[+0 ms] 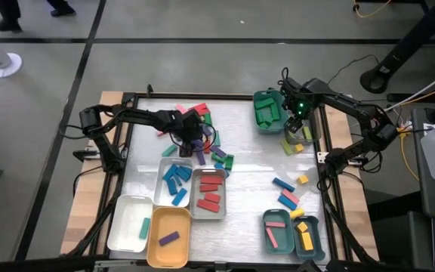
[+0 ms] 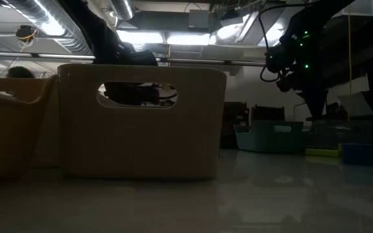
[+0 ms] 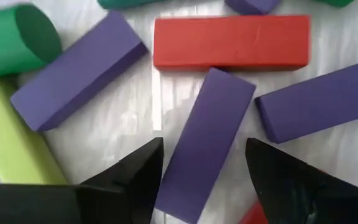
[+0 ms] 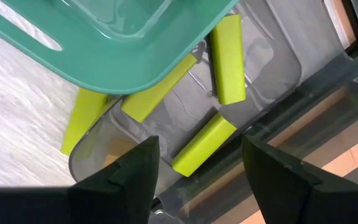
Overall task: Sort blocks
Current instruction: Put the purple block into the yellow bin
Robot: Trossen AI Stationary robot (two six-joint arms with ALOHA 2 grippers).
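Purple block (image 3: 204,146) lies closest in the left wrist view, on the table (image 3: 166,106) and running between the spread fingers (image 3: 135,177) of the left pincer (image 3: 201,168), which grips nothing. Beyond the tips sit a red block (image 3: 230,42), two more purple ones on either side, a lime block (image 3: 8,134) and a green cylinder (image 3: 14,40).

From above, this pincer (image 1: 191,138) hangs over the loose pile of blocks (image 1: 202,136); the wrist shows only a few.

At the right wrist, the right pincer (image 4: 197,165) stands apart and empty over a clear grey tray (image 4: 272,81) holding lime blocks (image 4: 227,59), with a teal tray (image 4: 123,50) partly overlapping it. The overhead view places it (image 1: 299,125) at the far right of the table.

Low down, a tan bin (image 2: 141,123) hides the pile.
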